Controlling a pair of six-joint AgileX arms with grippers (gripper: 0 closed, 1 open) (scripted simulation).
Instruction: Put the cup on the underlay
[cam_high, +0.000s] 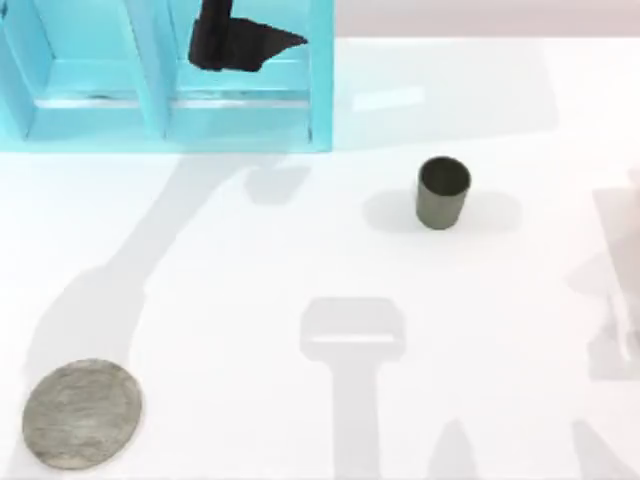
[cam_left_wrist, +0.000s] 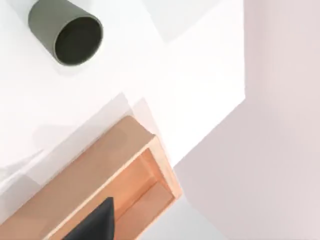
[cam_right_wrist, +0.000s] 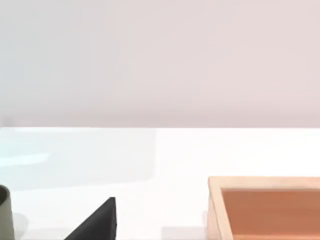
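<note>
Claws first: a dark claw tip (cam_left_wrist: 95, 222) pokes into the left wrist view, another (cam_right_wrist: 97, 220) into the right wrist view, both cut off, so whether either is open or closed can't be told. Cup (cam_high: 442, 192) stands upright on the white desk (cam_high: 300, 250), right of centre toward the far edge, untouched. Underlay (cam_high: 82, 413) lies flat at the near-left corner, well apart. Cyan rack (cam_high: 165, 75) fills the far-left corner.
</note>
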